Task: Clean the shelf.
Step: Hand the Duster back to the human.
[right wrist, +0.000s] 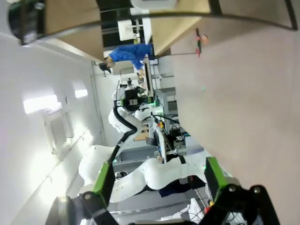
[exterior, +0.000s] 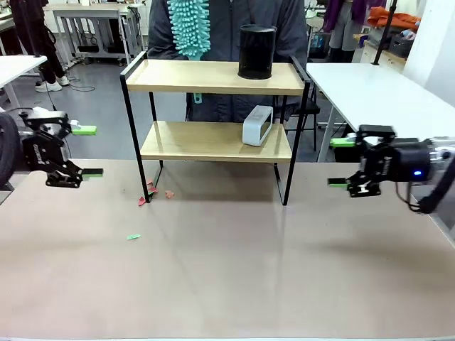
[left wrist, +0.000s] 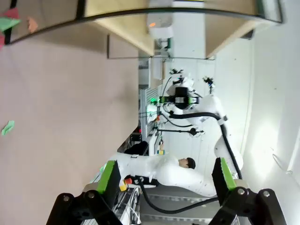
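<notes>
Shelf at table's far edge; scraps beside leg.

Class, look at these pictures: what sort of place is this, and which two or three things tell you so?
Most likely a robotics lab or workshop. Two robot arms, the left claw and right claw both open, flank a table holding a small shelf. More white worktables stand behind.

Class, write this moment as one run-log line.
left pincer: open, empty | right pincer: open, empty | shelf: speaker, black cylinder aboard | scraps: by shelf leg
</notes>
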### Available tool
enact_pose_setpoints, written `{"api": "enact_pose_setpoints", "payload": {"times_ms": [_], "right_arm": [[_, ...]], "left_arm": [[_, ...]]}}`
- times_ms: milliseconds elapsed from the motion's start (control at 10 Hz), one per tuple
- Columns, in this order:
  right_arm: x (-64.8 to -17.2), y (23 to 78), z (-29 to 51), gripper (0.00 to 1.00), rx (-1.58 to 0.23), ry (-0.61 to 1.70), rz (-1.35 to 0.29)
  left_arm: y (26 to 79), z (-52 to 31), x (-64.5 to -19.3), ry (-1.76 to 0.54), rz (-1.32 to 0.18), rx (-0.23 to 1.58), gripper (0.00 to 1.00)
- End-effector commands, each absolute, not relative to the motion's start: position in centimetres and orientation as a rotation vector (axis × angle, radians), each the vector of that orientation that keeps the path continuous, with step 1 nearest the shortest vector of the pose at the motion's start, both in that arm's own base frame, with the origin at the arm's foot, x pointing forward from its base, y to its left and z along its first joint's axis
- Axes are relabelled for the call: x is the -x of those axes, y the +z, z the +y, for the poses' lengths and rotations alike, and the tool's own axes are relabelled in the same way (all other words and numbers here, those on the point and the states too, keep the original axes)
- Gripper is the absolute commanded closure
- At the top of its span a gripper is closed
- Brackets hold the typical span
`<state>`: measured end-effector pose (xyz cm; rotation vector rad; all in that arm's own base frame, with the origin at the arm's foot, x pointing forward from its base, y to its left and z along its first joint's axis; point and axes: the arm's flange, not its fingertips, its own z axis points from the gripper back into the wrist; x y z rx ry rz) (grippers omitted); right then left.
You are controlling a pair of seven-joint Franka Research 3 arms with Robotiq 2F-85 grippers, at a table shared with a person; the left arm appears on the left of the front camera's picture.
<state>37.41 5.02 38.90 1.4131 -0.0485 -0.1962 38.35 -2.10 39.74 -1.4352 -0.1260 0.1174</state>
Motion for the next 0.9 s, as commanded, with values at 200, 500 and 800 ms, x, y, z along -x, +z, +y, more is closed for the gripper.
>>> {"api": "enact_pose_setpoints", "payload": {"times_ms": [200, 500, 800], "right_arm": [[-37.17, 39.42, 3.11, 0.00, -1.437, -0.194, -0.073], [-37.17, 39.42, 3.11, 0.00, -1.437, -0.194, -0.073], [-37.17, 39.42, 3.11, 0.00, -1.437, -0.194, -0.073]], "left_arm": [[40.78, -1.27, -38.22, 0.112, -0.163, 1.464, 0.00], [40.78, -1.27, -38.22, 0.112, -0.163, 1.464, 0.00], [40.78, -1.27, -38.22, 0.112, -0.163, 1.464, 0.00]]}}
